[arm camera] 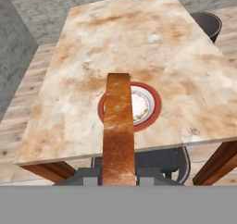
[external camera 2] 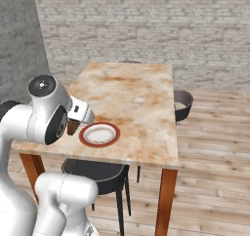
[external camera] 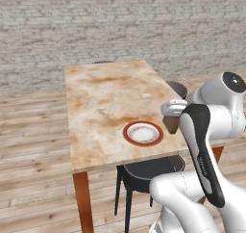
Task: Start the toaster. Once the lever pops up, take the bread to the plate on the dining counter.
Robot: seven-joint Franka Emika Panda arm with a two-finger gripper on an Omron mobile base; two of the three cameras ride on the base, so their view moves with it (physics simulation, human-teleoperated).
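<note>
**Desk:** What is the arm carrying?

**Photographer:** A small slice of brown-crusted bread (arm camera: 119,126), seen edge-on in the hand view: a narrow rust-brown strip of crust mottled with lighter tan patches. The two-finger gripper (arm camera: 119,174) is clenched on its lower end, one dark fingertip on each side at the bottom centre of the frame.

**Desk:** Which way does the slice run?

**Photographer:** Its long axis runs straight up the hand view, from the fingertips at the bottom centre to a squared top end near mid-frame. That top end overlaps the left part of the round white plate with the red rim (arm camera: 150,108).

**Desk:** And the setting?

**Photographer:** The plate sits near the closest edge of the long dining counter with a beige, rust-stained marble top (external camera: 105,97) and reddish-brown wooden legs. In the left base view the plate (external camera: 143,133) is at centre, and the bread (external camera: 171,124) shows as a dark brown patch just right of it, under the white hand. A dark chair (external camera: 144,172) stands beneath the counter edge.
</note>
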